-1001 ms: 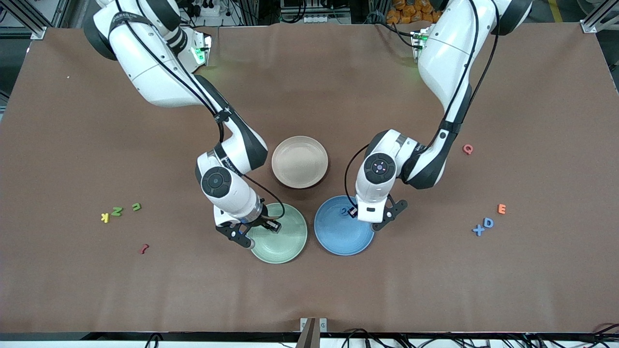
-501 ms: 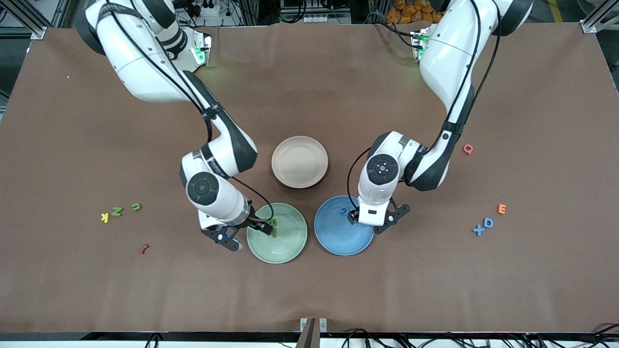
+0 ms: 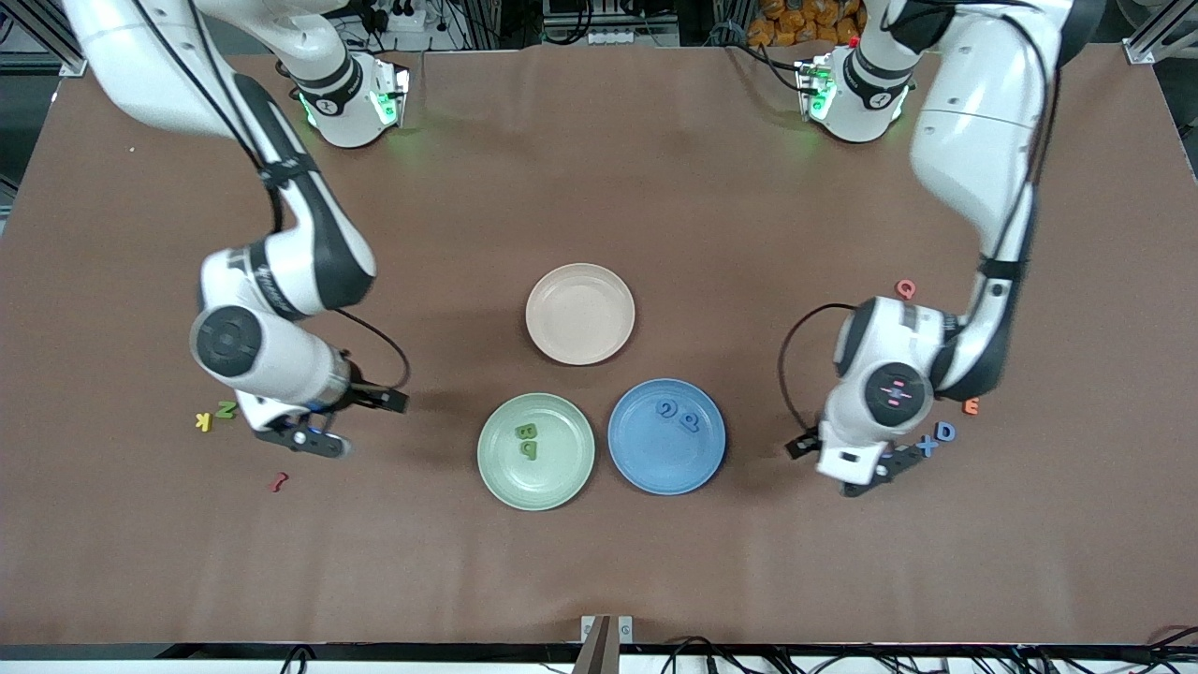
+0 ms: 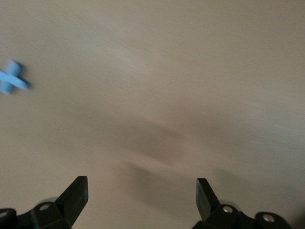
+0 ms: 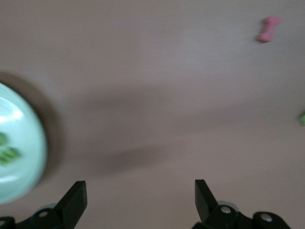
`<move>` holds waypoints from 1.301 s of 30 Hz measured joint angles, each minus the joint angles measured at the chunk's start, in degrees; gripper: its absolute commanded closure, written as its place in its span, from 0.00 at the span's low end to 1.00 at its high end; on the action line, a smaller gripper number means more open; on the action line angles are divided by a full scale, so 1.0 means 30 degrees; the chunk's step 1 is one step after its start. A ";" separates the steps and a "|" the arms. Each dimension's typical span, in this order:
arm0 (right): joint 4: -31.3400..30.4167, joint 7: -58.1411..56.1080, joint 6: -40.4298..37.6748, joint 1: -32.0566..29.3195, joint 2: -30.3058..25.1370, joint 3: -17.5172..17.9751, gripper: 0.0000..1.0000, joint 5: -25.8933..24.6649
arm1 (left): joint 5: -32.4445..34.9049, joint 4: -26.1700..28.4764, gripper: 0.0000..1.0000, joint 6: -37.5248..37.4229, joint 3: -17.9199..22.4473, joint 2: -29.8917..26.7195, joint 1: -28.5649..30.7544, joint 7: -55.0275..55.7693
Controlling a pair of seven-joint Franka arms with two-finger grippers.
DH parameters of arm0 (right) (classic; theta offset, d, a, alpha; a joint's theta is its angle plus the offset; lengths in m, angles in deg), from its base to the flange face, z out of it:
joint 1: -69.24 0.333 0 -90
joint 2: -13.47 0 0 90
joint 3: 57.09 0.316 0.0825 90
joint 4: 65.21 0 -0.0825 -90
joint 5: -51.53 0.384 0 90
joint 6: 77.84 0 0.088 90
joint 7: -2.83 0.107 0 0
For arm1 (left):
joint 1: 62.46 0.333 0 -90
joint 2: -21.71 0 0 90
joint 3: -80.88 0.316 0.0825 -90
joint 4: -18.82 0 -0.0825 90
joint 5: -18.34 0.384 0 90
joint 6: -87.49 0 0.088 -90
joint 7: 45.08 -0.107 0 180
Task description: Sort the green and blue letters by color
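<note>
Where lettering is legible, it is the letters themselves: green B [image 3: 523, 432] and green P [image 3: 530, 451] lie in the green plate [image 3: 496, 477]; blue G [image 3: 666, 408] and blue P [image 3: 691, 422] lie in the blue plate [image 3: 646, 468]. Blue D [image 3: 946, 431] and blue X [image 3: 927, 446] rest toward the left arm's end of the desk [image 3: 599, 562], beside the orange E [image 3: 971, 405], with the pink Q [image 3: 905, 288] farther from the front camera. Green N [image 3: 226, 409] adjoins the yellow K [image 3: 203, 420]; a dark red squiggle [image 3: 278, 482] lies nearer the camera. Left gripper [image 3: 842, 463], over bare desk beside the X, is spread wide and empty. Right gripper [image 3: 351, 421], over the desk beside the N, is likewise spread and empty. Brown matting covers the desk; a beige plate [image 3: 580, 314] stands empty.
</note>
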 measured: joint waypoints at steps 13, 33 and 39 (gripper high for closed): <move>-0.5941 -0.4322 0.4026 -0.3997 -0.2545 -0.0061 0.11 -0.1548 | 0.0331 0.1399 0.00 -0.0809 -0.0016 -0.1245 0.2707 -0.7721; -0.6413 -0.7622 0.8591 -0.6923 0.0039 -0.0071 0.29 -0.2454 | 0.2240 0.2612 0.00 0.2366 -0.0077 -0.0745 0.5249 -1.4197; -0.6389 -0.7624 0.9510 -0.6969 0.0616 -0.0071 0.34 -0.2778 | 0.2240 0.2777 0.00 0.2479 -0.0095 -0.0498 0.5595 -1.5371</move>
